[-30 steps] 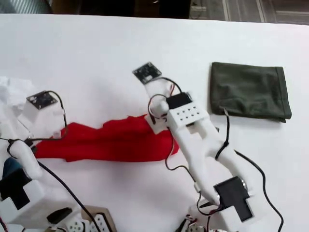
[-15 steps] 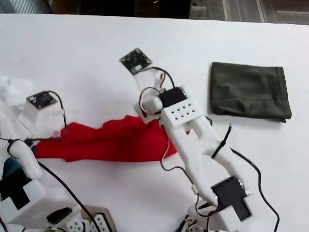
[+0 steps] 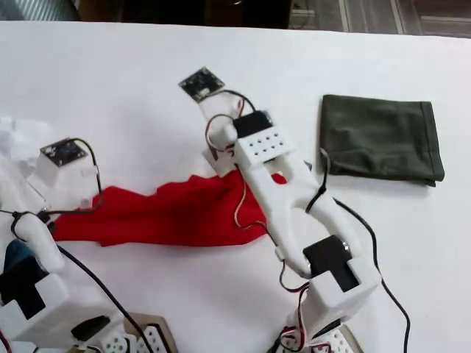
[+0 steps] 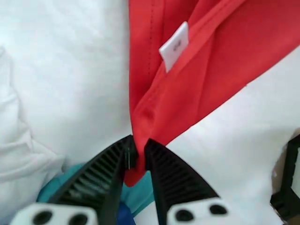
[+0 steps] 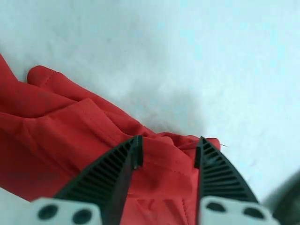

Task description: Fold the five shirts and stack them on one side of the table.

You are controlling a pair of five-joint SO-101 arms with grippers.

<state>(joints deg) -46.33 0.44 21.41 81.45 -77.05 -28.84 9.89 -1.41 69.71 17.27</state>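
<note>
**Worktop** point(image 3: 132, 73): white, flat, carrying all items.

**Red shirt** point(image 3: 169, 213): lies unfolded and rumpled in a long band across the near-centre of the worktop, between the two arms. The cloth is thin and limp, with creases and doubled layers along its length. Judgement: light, soft, no stiffness. It will sag and bunch wherever it is not supported, and a single layer may slip out of a pinch. It is best taken at a hem, seam or doubled edge, with the two holds well apart so the cloth draws flat.

**Green shirt** point(image 3: 379, 140): folded to a neat rectangle on the far right side, well apart from the red shirt. Judgement: this marks the stacking place.

**Right tool** point(image 5: 169, 143): jaws moderately parted, standing astride a raised fold at one end of the red shirt. The cloth lies between them, but no pinch is evident.

**Left tool** point(image 4: 136, 151): jaws almost closed, clamping a gathered point of the red shirt at its opposite end.

**Label** point(image 4: 174, 46): small white tag inside the red shirt, showing near the clamped end. Judgement: the collar is probably there.
</note>
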